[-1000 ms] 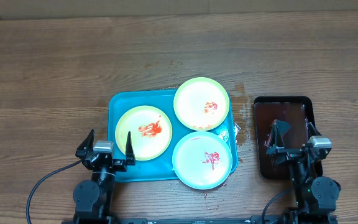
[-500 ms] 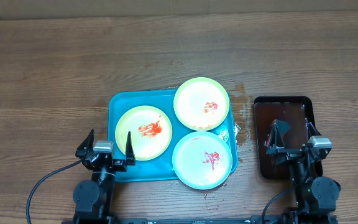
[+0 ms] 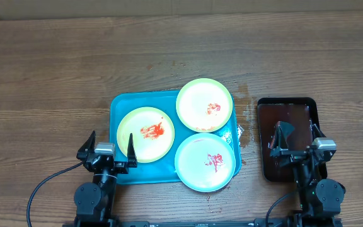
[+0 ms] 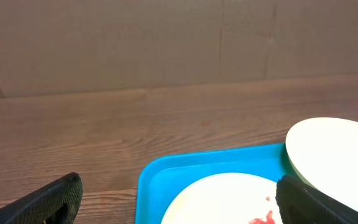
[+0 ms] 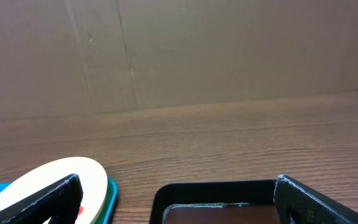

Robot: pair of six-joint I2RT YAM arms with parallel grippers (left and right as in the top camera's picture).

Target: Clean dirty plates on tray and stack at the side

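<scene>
The turquoise tray [image 3: 120,103] lies mid-table and holds three plates with red sauce smears. The yellow plate [image 3: 145,133] is at its left, the light green plate [image 3: 204,104] at its back right, the light blue plate [image 3: 207,162] at its front right, overhanging the rim. My left gripper [image 3: 111,146] is open and empty at the tray's front left corner; its view shows the tray [image 4: 166,171], the yellow plate [image 4: 219,200] and the green plate [image 4: 328,149]. My right gripper [image 3: 300,137] is open and empty over the dark tray.
A smaller dark brown-black tray [image 3: 288,104] lies right of the turquoise tray and shows in the right wrist view [image 5: 216,190]. A small clear scrap [image 3: 239,131] and wet marks lie between the two trays. A cardboard wall stands behind the table.
</scene>
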